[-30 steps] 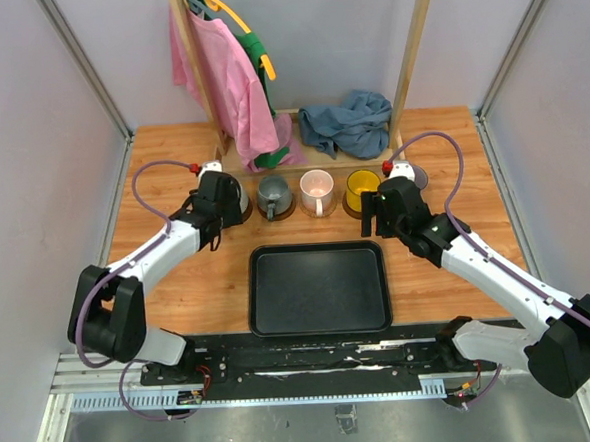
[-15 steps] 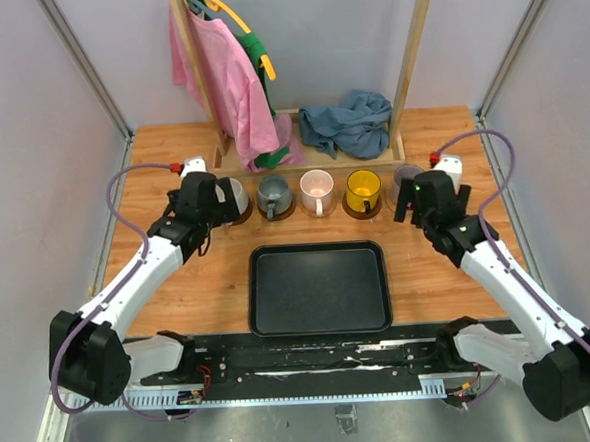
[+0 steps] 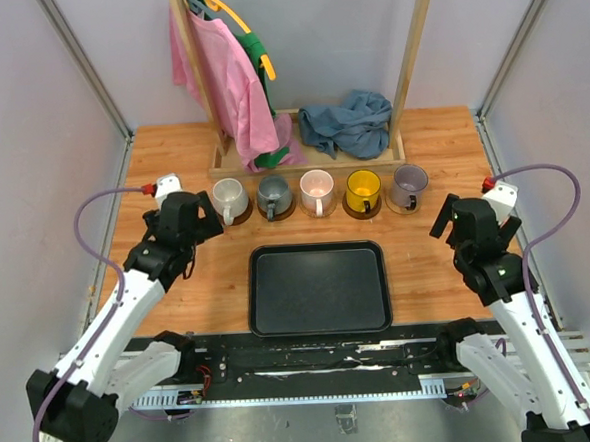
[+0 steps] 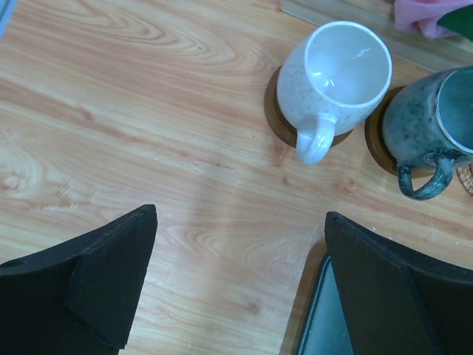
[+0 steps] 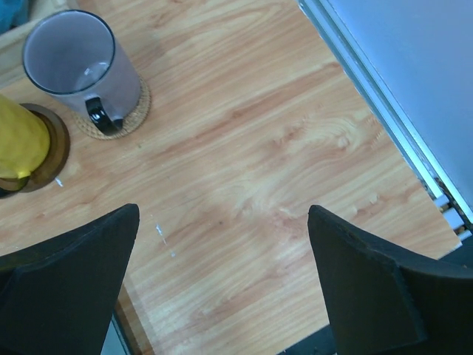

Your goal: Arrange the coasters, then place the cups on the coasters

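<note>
Several cups stand in a row at the back, each on its own coaster: white (image 3: 229, 197), dark grey (image 3: 273, 194), pale pink (image 3: 316, 188), yellow (image 3: 362, 188) and lavender-grey (image 3: 409, 184). In the left wrist view the white cup (image 4: 341, 70) sits on a dark brown coaster (image 4: 273, 118), beside the grey cup (image 4: 436, 118). The right wrist view has the lavender cup (image 5: 77, 63) on a tan coaster (image 5: 139, 109). My left gripper (image 3: 197, 227) (image 4: 240, 214) is open over bare wood left of the white cup. To the right of the lavender cup, my right gripper (image 3: 453, 221) (image 5: 222, 212) is open and holds nothing.
A black tray (image 3: 321, 320) lies in front of the row; its corner (image 4: 314, 325) shows by my left fingers. A wooden rack (image 3: 306, 162) with pink and blue cloths stands behind the cups. The metal wall rail (image 5: 384, 96) runs close on my right.
Both grippers opened wide and drew back from the end cups, outward and toward the near edge. The white and lavender cups stay on their coasters.
</note>
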